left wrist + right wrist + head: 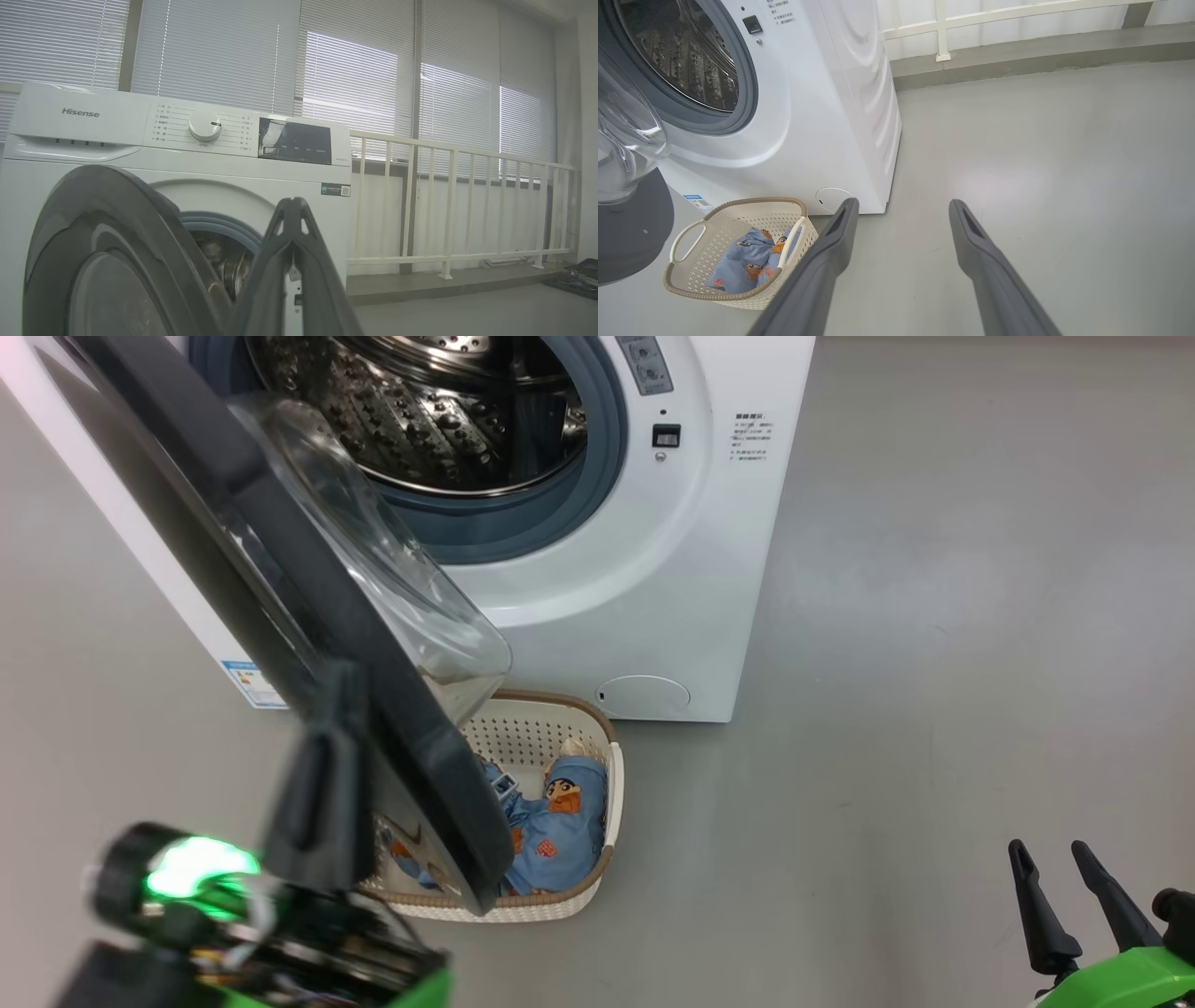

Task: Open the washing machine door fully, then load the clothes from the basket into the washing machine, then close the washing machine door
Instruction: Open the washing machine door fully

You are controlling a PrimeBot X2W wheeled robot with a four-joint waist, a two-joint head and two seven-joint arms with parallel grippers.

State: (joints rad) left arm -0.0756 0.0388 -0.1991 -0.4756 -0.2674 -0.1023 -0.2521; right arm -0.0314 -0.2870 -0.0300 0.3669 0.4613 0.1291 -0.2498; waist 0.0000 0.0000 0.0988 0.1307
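Left gripper (336,683): lower left of the head view, fingers pinched together with nothing between them. It sat right against the door's dark rim; actual contact unclear.
Right gripper (903,205): lower right of the head view, fingers spread wide and empty, over bare floor (934,663), well apart from the machine and basket.
Washing machine door (280,551): swung open, running from the upper left of the head view down to lower centre. The glass bowl faced the machine, and the door's lower edge overlapped the left part of the basket in that view.
Washing machine (709,569): top centre of the head view, opening uncovered, with the steel drum (420,411) and its grey-blue seal visible.
Drum contents: looked bare in the part seen.
Basket (738,298): on the floor just in front of the machine, bottom left of the right wrist view, below the round flap.
Clothes (742,261): blue printed pieces, bunched inside the basket.
Background: white railing (467,210) and window blinds, right and top of the left wrist view.
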